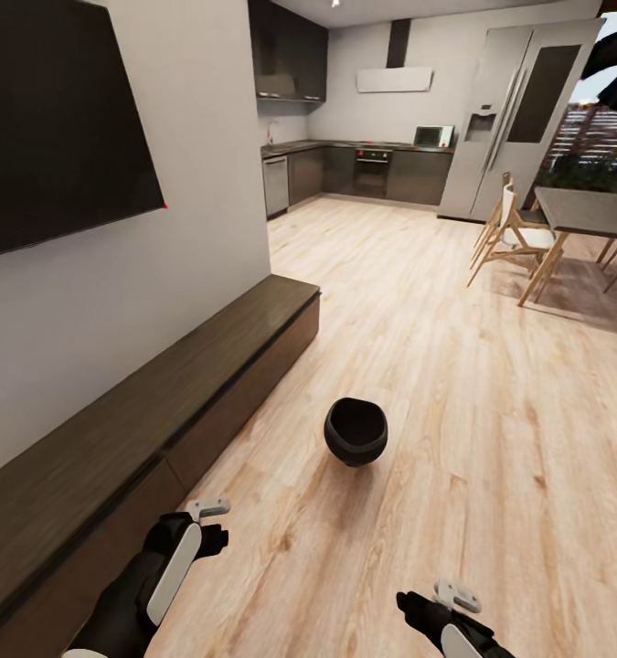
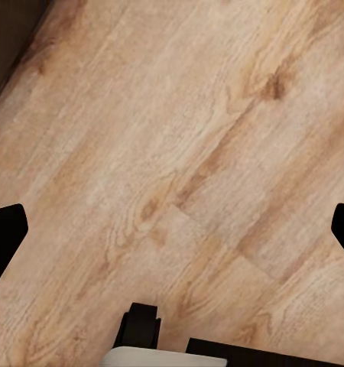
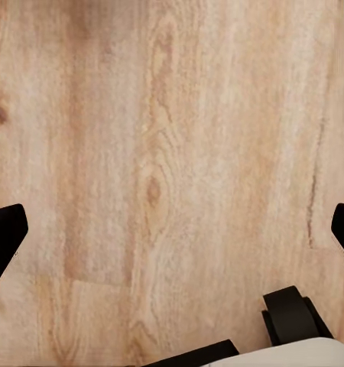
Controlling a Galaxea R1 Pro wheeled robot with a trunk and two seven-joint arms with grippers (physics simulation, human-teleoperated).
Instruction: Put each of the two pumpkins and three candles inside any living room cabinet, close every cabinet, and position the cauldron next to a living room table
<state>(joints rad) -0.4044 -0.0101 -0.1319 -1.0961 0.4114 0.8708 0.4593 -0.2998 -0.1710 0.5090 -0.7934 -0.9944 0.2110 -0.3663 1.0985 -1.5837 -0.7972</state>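
From the head camera, a black round-bellied cauldron [image 1: 356,431] sits on the pale wood floor [image 1: 454,384] ahead of the robot, near the front of the long, low, dark brown cabinet [image 1: 162,384] that runs along the white wall under a dark wall-mounted screen [image 1: 57,119]; the cabinet's fronts all look shut. The dining table [image 1: 587,212] with wooden chairs [image 1: 514,233] stands well apart from the cauldron, far across the room, with the kitchen beyond. The left gripper [image 1: 207,523] and right gripper [image 1: 427,603] hang low at the bottom of the picture, both well short of the cauldron and carrying nothing. In the left wrist camera, the two dark fingertips [image 2: 4,233] sit at opposite edges with bare floorboards between them, so this hand is spread wide; a dark strip of the cabinet shows in one corner. The right wrist camera shows the same: fingertips [image 3: 4,233] wide apart over bare planks, spread and empty. The risks, as I judge them: the round pot could roll or tip if nudged off-centre, one gripper may slip on the wide rim, and the left arm could scrape the cabinet while driving forward.
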